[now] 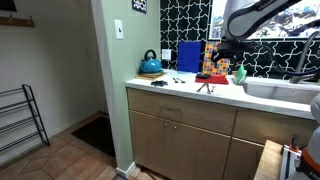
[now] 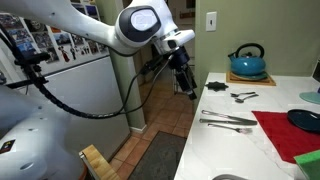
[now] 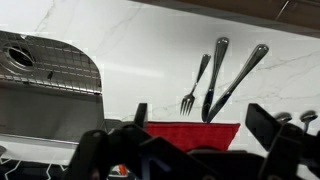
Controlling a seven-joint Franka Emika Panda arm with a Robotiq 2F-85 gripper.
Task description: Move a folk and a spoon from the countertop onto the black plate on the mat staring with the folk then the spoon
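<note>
A fork (image 3: 190, 88) lies on the pale countertop (image 3: 120, 50) beside two longer pieces of cutlery, both knives. In an exterior view the same group (image 2: 228, 122) lies just left of the red mat (image 2: 283, 135), which carries the black plate (image 2: 306, 120). My gripper (image 3: 205, 135) is open and empty, held high above the mat's edge and apart from the cutlery. It also shows in both exterior views (image 2: 185, 82) (image 1: 223, 52).
A teal kettle (image 2: 248, 62) stands on a wooden trivet at the back of the counter. More small utensils (image 2: 243, 96) lie near it. A steel sink (image 3: 40, 65) is set into the counter. A green object (image 2: 310, 160) sits just beside the mat.
</note>
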